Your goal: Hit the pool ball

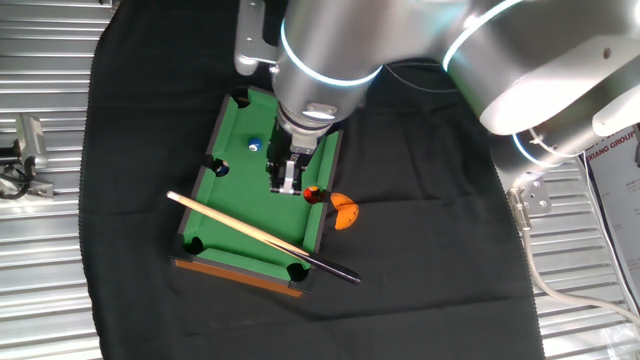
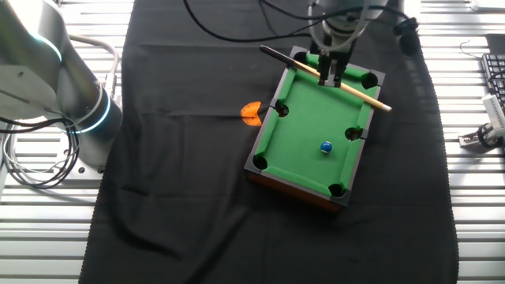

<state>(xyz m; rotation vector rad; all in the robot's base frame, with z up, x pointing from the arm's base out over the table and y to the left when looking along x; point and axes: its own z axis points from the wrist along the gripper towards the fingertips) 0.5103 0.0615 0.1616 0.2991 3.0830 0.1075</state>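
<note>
While the end effector (image 2: 331, 75) stood over the felt, fingers closed on nothing, the ball (image 2: 326, 147) lay mid-felt, well apart. A skewed stroke risked missing it or nudging the toy table (image 2: 304, 126).

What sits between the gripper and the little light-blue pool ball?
Only bare green felt of the toy pool table separates the gripper from the ball, clearest in the other fixed view.
</note>
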